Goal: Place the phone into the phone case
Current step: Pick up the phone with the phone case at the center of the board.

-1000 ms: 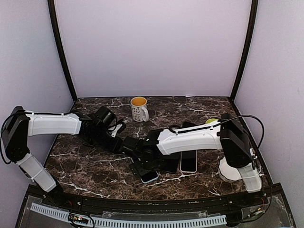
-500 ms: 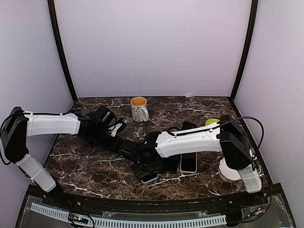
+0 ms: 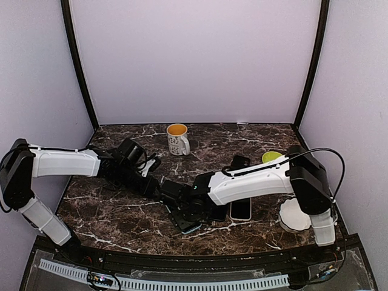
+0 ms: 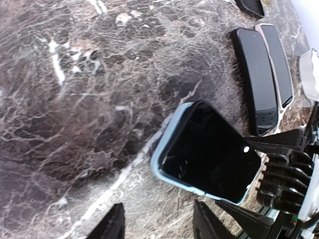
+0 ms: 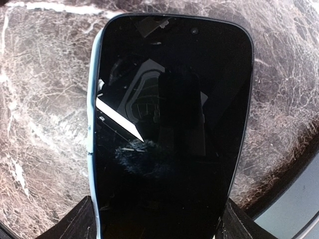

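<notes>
**Phone's in the right claw**

The phone [image 5: 169,124], black screen with a light-blue edge, is well in front of the mug [image 3: 177,138], toward the arm bases. Right gripper [image 5: 157,221] pinches its end across the width. Left gripper [image 4: 159,226] hovers just beside it, fingers spread around nothing.

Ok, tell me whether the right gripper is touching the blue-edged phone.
Touching. Right wrist view: the right gripper has fingers pressed against the phone, one per long edge.

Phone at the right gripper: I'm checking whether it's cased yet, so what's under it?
A light blue rim lines one edge of the phone, with the marble table around it. The phone itself hides whatever lies directly beneath.
</notes>
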{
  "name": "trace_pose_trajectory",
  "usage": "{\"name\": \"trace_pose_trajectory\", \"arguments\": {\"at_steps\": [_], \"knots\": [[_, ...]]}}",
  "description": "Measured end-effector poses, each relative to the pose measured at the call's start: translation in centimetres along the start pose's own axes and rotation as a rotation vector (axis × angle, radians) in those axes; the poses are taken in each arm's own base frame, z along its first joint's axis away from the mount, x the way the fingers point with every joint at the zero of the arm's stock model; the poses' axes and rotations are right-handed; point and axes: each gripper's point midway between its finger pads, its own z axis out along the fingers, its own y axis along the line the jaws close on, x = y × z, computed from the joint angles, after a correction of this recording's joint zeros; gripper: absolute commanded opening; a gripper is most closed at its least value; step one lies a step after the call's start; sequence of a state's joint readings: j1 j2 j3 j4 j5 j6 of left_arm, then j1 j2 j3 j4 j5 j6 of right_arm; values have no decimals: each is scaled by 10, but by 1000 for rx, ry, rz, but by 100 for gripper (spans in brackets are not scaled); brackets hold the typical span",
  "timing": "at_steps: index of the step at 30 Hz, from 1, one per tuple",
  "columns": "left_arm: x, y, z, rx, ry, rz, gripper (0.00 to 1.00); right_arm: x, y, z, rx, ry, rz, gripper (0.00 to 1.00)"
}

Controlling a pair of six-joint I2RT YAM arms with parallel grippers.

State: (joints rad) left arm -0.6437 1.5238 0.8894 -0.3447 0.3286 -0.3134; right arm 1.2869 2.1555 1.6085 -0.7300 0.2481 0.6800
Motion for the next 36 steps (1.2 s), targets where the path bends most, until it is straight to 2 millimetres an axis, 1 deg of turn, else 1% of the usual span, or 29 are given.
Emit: {"name": "trace_pose_trajectory", "arguments": {"at_steps": [1,5,7,9,11,13,17,22,24,26,32,36], "knots": [[1,-2,1,13,-3,-11,61,0,-1,0,-5,-11,-4,34],[8,-5,7,62,-1,-67,75,-1,-2,-2,-33,-67,-9,32],[14,-7,12,94,-5,-115,78,0,-4,-3,-41,-88,-9,32],[19,-8,17,127,-9,-175,79,0,-5,-3,-49,-105,-9,32],[24,-9,22,156,-7,-233,79,0,-5,-2,-56,-115,-10,31],[28,-10,32,196,7,-302,79,0,-5,-3,-60,-123,-10,31],[15,-25,42,317,-11,-388,76,-1,-6,-3,-67,-137,-11,31],[10,-34,48,399,-20,-449,67,1,-12,-4,-73,-152,0,31],[10,-37,51,420,-15,-462,64,1,-15,-5,-74,-157,6,31],[10,-41,54,440,-8,-473,64,0,-18,-4,-76,-161,11,31],[9,-46,56,466,-1,-480,64,-2,-22,-4,-88,-174,25,31],[10,-53,58,485,2,-463,64,-2,-25,-7,-128,-194,46,31]]}}
